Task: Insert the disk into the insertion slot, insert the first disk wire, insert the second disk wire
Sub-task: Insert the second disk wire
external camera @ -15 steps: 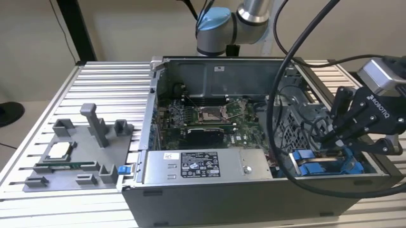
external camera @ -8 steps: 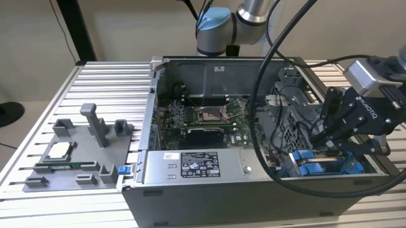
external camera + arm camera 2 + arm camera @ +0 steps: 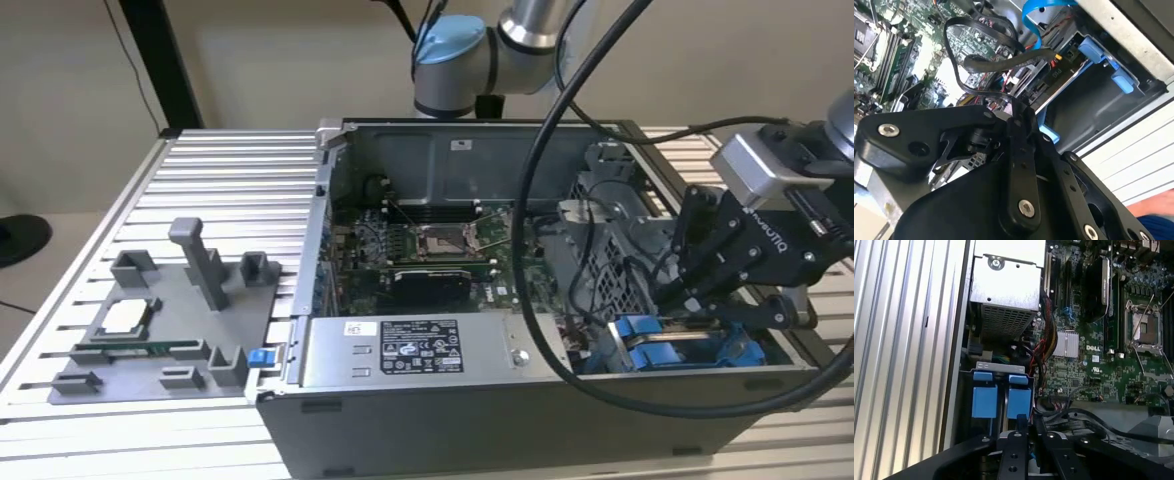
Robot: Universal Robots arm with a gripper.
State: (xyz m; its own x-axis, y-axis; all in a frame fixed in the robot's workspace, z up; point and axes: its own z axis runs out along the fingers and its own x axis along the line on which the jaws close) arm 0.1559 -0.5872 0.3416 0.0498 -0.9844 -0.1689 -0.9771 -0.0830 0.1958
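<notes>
- A grey power-supply box (image 3: 400,352) sat at six o'clock in the open case.
- A motherboard (image 3: 434,250) lay centrally.
- A grey fixture tray (image 3: 154,335) rested at nine o'clock.

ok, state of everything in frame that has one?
computer case: side panel off, interior exposed.
gripper: down at the blue drive bay; fingers' state unclear.
insertion slot: blue rails showing, at the case's front corner on the exterior view's right.
CPU socket: open, no cooler fitted.
black cable: loose, looping over the motherboard.
</notes>
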